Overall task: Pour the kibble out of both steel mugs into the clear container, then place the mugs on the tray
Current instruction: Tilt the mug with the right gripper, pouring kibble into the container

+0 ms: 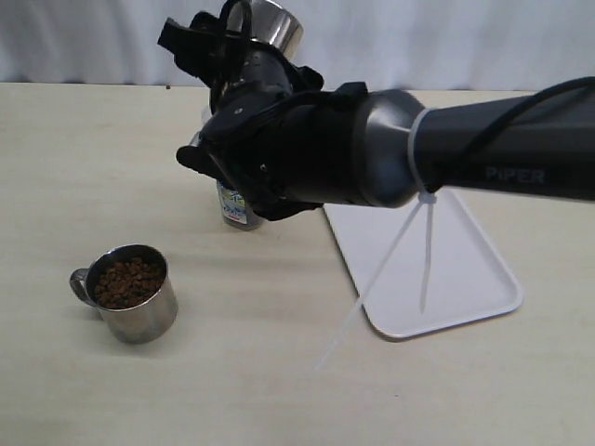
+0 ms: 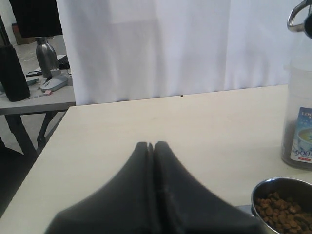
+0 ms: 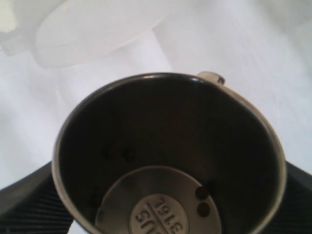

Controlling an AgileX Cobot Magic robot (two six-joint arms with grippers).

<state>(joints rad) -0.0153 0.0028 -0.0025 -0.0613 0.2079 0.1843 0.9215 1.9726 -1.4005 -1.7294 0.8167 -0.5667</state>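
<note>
My right gripper (image 1: 244,42) reaches across the middle, shut on a steel mug (image 1: 274,23) that it holds tipped over above the clear container (image 1: 238,208). The arm hides most of the container. In the right wrist view this mug (image 3: 165,146) is nearly empty, with two kibble pellets (image 3: 202,200) stuck at its bottom and a dark finger (image 3: 24,207) on each side. The other steel mug (image 1: 130,293) stands upright at front left, full of kibble (image 1: 125,281). My left gripper (image 2: 151,145) is shut on nothing, well above the table beside that mug (image 2: 282,202). The container (image 2: 298,122) shows brown kibble low inside.
The white tray (image 1: 465,269) lies bare on the table to the right of the container, partly under the right arm. White cable ties (image 1: 409,251) hang from that arm over the tray. A white curtain backs the table.
</note>
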